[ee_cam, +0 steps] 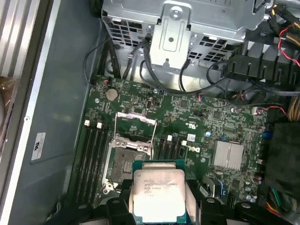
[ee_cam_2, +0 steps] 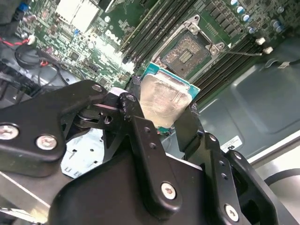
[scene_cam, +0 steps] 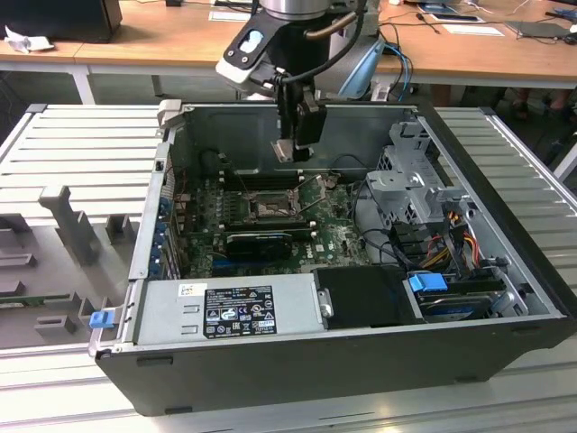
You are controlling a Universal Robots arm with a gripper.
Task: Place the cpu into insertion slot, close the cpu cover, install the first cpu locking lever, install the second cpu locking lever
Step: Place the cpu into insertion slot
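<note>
While the claw [ee_cam_2: 159, 107] grips it by two edges, the cpu [ee_cam: 158, 194] shows a pale silver square lid with a teal-green rim. It hangs above the dark insertion slot [ee_cam: 127, 161].

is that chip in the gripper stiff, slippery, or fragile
The chip looks like a flat, rigid plate, so it probably won't flex. Its smooth metal face suggests it could slip, since the gripper pinches only its edges. Thin and small, it is likely light and easily damaged.
</note>
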